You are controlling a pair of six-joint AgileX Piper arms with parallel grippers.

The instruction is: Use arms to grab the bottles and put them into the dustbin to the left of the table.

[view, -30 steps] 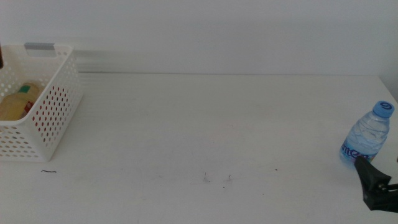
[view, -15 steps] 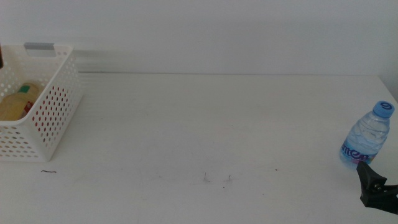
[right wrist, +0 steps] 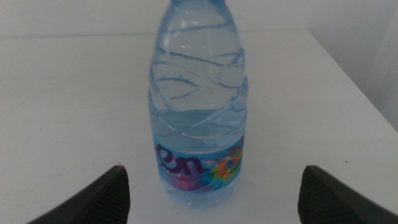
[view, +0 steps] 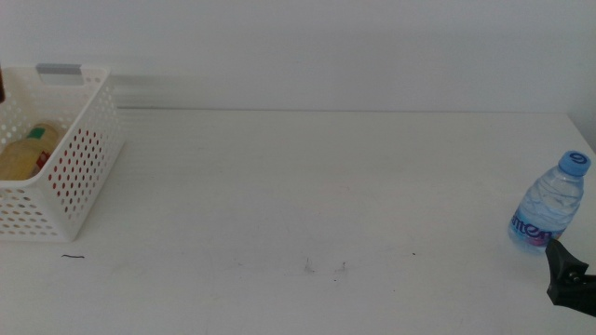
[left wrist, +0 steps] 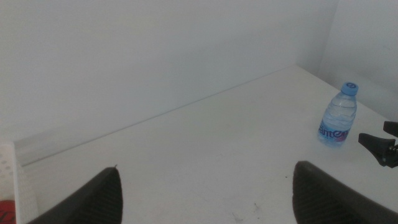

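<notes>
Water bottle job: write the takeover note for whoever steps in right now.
Right gripper: open, at the table's right front edge, just short of the water bottle, not touching it.
Left gripper: open, empty, near the dustbin end.
Done: yellow tea bottle lies in the dustbin with something red beside it.
Left: grab the upright water bottle and drop it into the dustbin.

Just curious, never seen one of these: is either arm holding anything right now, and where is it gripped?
Nothing is held. The right end effector is open in front of the water bottle, not touching it; the left end effector is open too.
</notes>
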